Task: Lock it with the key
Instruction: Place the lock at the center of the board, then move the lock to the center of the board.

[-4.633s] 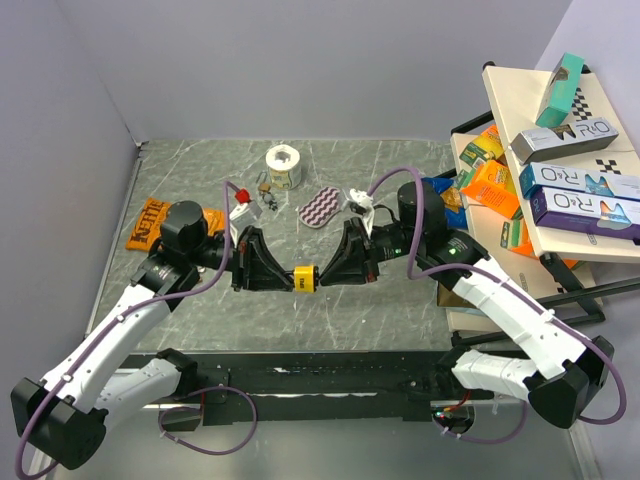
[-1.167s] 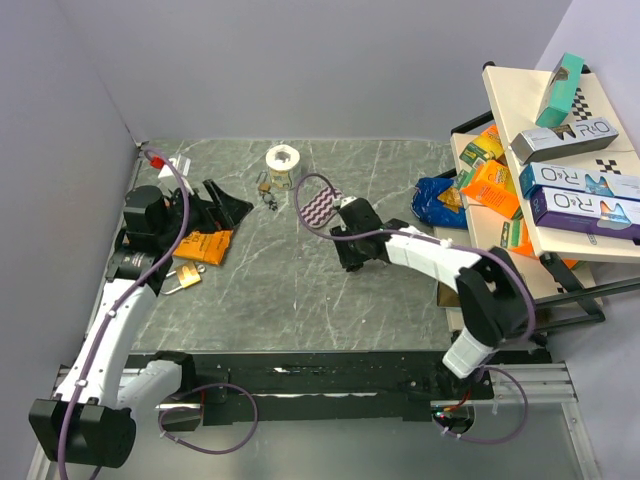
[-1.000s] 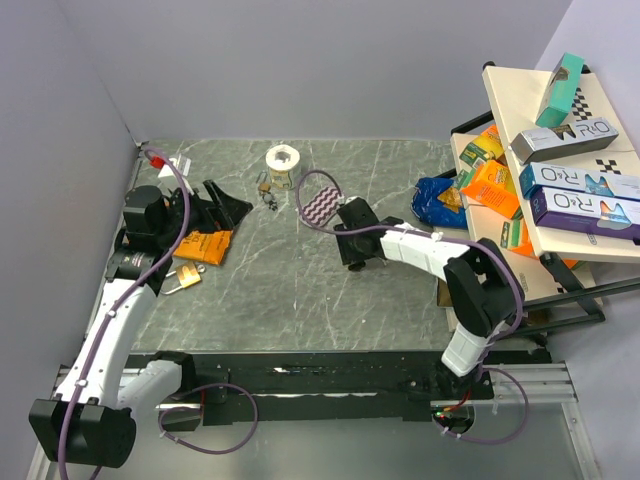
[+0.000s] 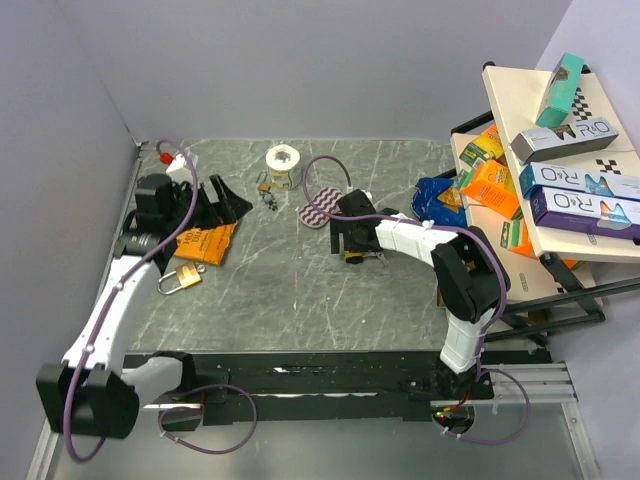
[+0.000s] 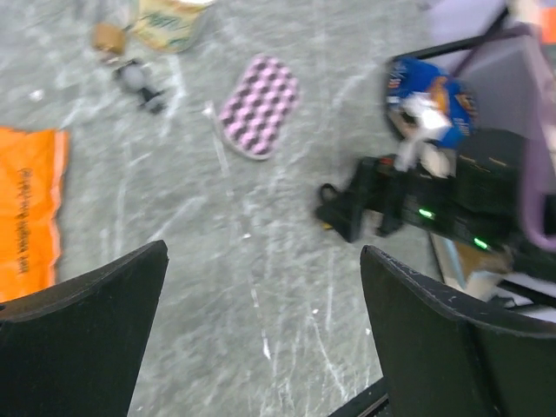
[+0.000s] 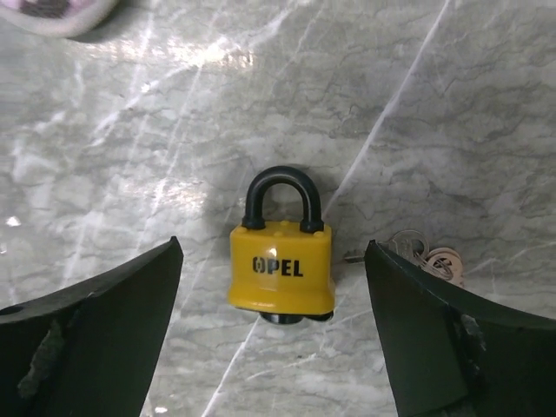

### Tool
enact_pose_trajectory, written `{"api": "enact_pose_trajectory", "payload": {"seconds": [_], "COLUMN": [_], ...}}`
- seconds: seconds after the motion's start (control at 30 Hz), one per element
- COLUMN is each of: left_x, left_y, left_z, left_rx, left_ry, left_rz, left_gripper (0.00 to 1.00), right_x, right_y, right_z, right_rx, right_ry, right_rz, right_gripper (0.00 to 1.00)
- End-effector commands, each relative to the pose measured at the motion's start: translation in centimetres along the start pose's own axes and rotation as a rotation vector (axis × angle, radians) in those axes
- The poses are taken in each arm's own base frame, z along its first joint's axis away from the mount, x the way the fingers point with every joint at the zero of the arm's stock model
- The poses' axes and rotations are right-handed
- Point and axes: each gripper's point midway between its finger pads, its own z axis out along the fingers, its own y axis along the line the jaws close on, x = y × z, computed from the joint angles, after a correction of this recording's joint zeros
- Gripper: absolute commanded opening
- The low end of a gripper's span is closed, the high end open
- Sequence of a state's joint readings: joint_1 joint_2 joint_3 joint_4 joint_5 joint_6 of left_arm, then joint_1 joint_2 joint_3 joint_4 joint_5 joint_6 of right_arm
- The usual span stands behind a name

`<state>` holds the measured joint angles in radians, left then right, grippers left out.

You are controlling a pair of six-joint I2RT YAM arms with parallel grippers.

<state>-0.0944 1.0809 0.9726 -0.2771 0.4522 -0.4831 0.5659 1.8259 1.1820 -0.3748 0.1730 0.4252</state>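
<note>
Folding back on itself across the grey marble table (image 4: 300, 300), the right arm (image 4: 420, 240) doubles from its base toward the middle, wrist turned down, so that the right gripper (image 4: 352, 246) hangs straight over the yellow padlock (image 6: 281, 265). Its fingers (image 6: 95, 330) stand wide apart, one on each side of the padlock and clear of it, gripping nothing.

Far to the left of the padlock, the left arm (image 4: 110, 310) stretches up along the table's edge. The left gripper (image 4: 220, 200) also gapes wide and holds nothing, hovering over an orange snack packet (image 4: 205, 243).

Well to the right of the padlock stands a black rack (image 4: 560, 290) topped by a cream board (image 4: 510, 90). Long printed boxes (image 4: 575, 185) lie on the board, and orange snack packs (image 4: 490, 185) are crowded in below it. A blue bag (image 4: 440, 200) lies between rack and padlock.

Just beyond the padlock lies a pink patterned pouch (image 4: 320, 207), with a white tape roll (image 4: 283, 160) farther back. A brass padlock (image 4: 180, 277) sits well off to the left.

The yellow padlock lies flat on the marble, body bright yellow with black lettering, black shackle pressed down with both legs in the body. A dark piece shows at its underside – what it is I cannot tell. Just beside it on the right lies a small bunch of silver keys (image 6: 424, 258).
</note>
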Motion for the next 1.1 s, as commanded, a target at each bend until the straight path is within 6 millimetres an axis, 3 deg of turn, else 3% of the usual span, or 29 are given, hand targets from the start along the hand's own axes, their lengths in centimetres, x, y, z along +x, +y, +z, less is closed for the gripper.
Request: {"api": "enact_pose_trajectory", "payload": {"seconds": [0.0,0.13,0.2,0.37,0.4,0.5,0.57,0.6,0.63,0.7,0.77,1.07], "left_x": [-2.9,-4.4,-5.5,-5.7,-5.3,-4.0,-4.4,-3.5,-4.2,-3.4,-3.8,-1.9], "left_y": [1.9,4.3,4.6,7.8,8.5,11.2,11.5,12.6,12.4,12.9,12.6,14.4], "left_z": [0.8,3.4,4.7,9.7,10.3,13.8,15.1,16.3,16.9,18.6,19.9,25.1], "left_rx": [-0.137,-0.210,-0.202,-0.231,-0.242,-0.260,-0.253,-0.255,-0.251,-0.237,-0.223,-0.242], "left_ry": [-0.026,-0.010,-0.018,0.068,0.096,0.166,0.163,0.187,0.175,0.193,0.170,0.185], "left_rz": [0.029,0.105,0.157,0.235,0.235,0.258,0.273,0.282,0.293,0.304,0.325,0.338], "left_gripper": [0.96,0.97,0.90,0.71,0.70,0.66,0.61,0.60,0.58,0.57,0.57,0.57], "right_x": [-5.8,-8.1,-9.3,-10.6,-11.5,-11.7,-11.4,-11.3,-11.1,-10.3,-9.5,-7.9], "right_y": [1.5,2.2,3.2,4.6,5.1,5.3,5.2,5.2,5.2,5.2,5.7,6.6], "right_z": [-4.3,-6.9,-8.6,-11.8,-13.4,-14.7,-14.8,-15.0,-15.1,-15.3,-15.6,-17.3], "right_rx": [-0.075,-0.113,-0.164,-0.231,-0.255,-0.271,-0.267,-0.272,-0.283,-0.301,-0.339,-0.443], "right_ry": [-0.180,-0.291,-0.356,-0.454,-0.516,-0.548,-0.535,-0.537,-0.541,-0.528,-0.506,-0.465], "right_rz": [0.017,-0.051,-0.107,-0.218,-0.237,-0.264,-0.288,-0.300,-0.310,-0.346,-0.381,-0.434], "right_gripper": [0.95,0.98,0.99,0.99,0.99,0.99,1.00,1.00,1.00,1.00,1.00,1.00]}}
